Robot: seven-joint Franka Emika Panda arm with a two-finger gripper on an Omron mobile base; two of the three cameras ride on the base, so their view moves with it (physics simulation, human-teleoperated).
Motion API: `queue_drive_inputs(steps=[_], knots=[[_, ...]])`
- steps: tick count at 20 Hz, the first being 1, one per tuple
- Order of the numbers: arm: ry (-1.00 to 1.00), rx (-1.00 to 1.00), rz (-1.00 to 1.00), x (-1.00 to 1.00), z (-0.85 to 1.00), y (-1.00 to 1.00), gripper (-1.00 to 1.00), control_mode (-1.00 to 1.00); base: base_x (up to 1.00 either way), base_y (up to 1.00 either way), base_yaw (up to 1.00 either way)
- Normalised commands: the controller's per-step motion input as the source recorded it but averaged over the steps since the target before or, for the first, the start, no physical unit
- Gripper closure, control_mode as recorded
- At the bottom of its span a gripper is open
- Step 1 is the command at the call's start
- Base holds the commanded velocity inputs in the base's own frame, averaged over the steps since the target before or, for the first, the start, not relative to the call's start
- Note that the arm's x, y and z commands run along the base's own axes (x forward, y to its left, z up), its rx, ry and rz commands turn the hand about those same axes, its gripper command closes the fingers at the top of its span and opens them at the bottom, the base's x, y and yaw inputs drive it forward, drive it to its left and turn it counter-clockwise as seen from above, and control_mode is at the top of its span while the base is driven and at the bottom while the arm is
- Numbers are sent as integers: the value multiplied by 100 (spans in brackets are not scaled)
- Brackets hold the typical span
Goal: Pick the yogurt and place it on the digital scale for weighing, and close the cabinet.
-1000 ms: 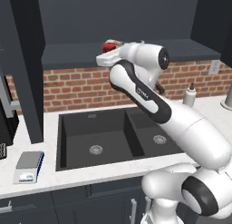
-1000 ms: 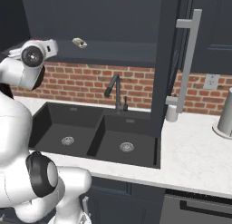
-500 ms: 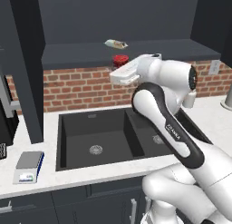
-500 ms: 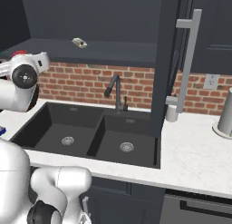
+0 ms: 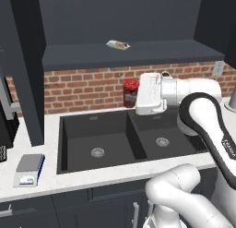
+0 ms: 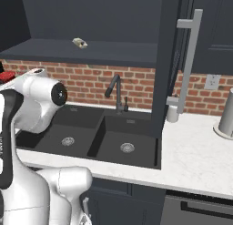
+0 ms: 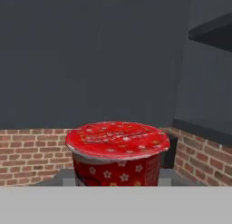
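One small red yogurt cup with star-patterned label (image 5: 131, 89) is up in the air over the black double sink (image 5: 115, 139), clamped tight in the white arm's claw (image 5: 134, 94); the fingers themselves are partly hidden. One little white digital scale with grey plate (image 5: 29, 169) sits on the left counter. One pale wrapped packet (image 5: 118, 45) lies on the open dark cabinet's shelf (image 5: 138, 53).

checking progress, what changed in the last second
The gripper, shut on the yogurt, carried it down from shelf height and out in front of the brick wall above the sink. The scale, the shelf packet and the cabinet door stayed put.
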Motion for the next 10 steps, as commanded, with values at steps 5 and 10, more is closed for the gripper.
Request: queue_drive_inputs(steps=[5, 10], knots=[[2, 6, 33, 0, -70, 69, 100, -100, 0, 0, 0], [5, 8, 34, 1, -66, 61, 100, -100, 0, 0, 0]])
